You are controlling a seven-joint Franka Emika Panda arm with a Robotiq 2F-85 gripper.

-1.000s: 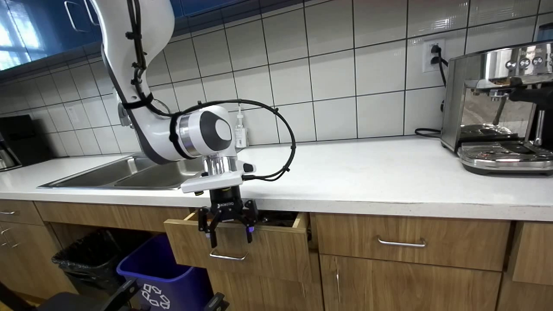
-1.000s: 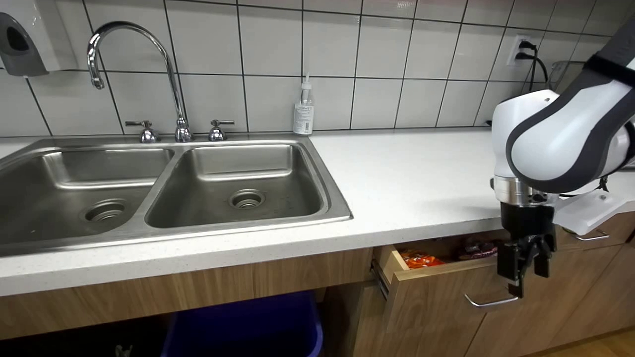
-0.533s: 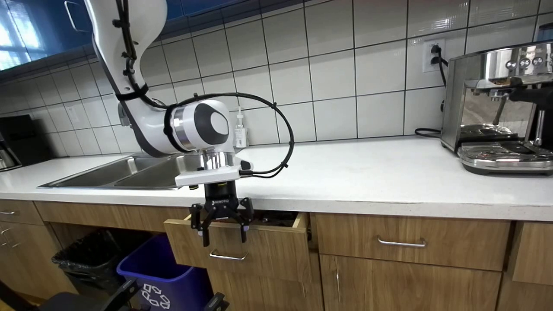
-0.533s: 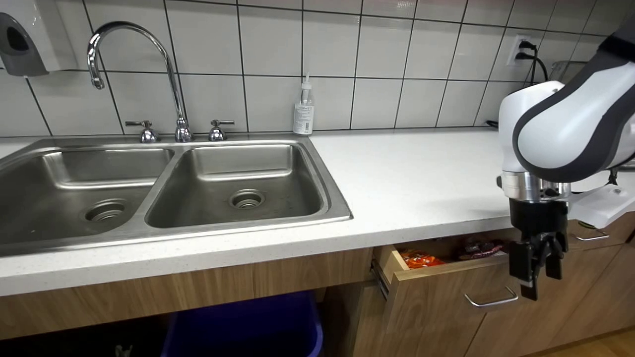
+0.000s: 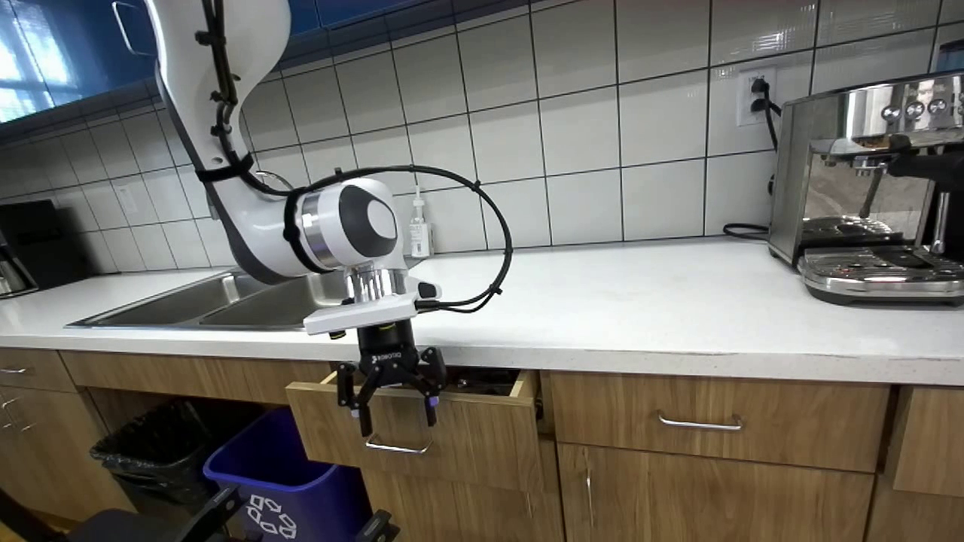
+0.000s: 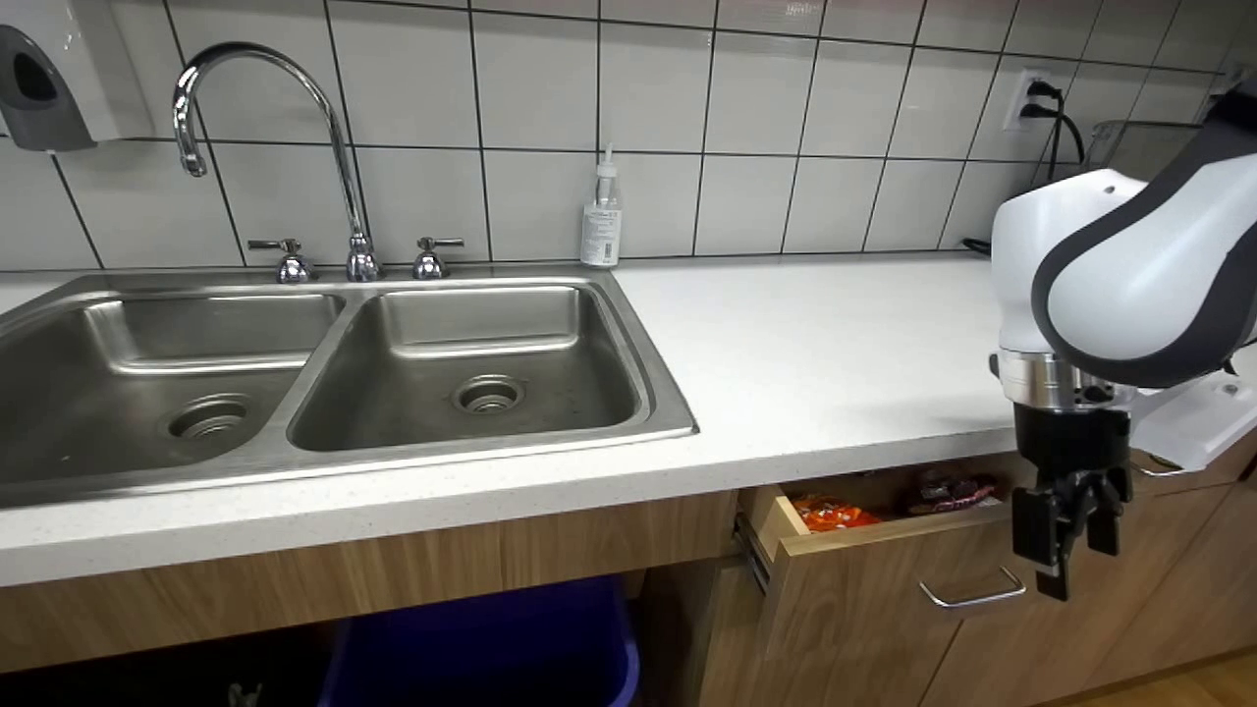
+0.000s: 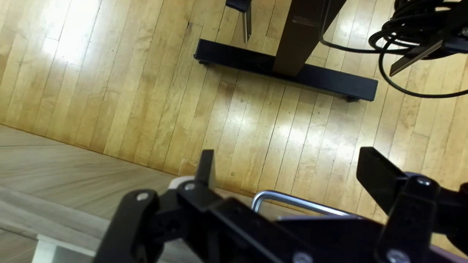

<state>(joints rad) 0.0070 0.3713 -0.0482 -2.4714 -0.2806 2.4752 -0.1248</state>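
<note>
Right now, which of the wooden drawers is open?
The open drawer is the one nearest the gripper, beside the blue recycling bin. It alone shows its inside, with an orange packet; the next drawer toward the coffee machine is shut.

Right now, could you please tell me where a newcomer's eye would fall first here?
Probably on the white robot arm, its open gripper hanging in front of the pulled-out drawer. Next might come the shiny coffee machine on the counter and, lower down beside the drawer, the blue bin.
</note>
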